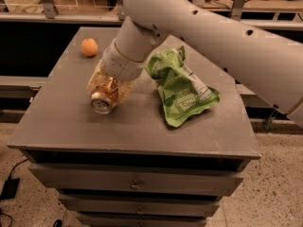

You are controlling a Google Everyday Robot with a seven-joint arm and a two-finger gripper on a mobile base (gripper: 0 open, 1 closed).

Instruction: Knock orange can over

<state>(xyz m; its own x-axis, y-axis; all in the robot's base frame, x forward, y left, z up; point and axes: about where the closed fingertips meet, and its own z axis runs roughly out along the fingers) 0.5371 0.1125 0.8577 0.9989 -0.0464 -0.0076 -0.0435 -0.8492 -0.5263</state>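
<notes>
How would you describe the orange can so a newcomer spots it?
On the grey cabinet top, left of the green snack bag, the orange can sits tipped at the gripper, silver top toward the camera. Unlike the orange fruit, it is metallic.

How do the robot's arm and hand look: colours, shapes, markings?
The arm is thick, round, off-white tubing with small dark holes and a thin tan ring at the wrist. The hand, above the cabinet top, looks pale yellowish and translucent.
</notes>
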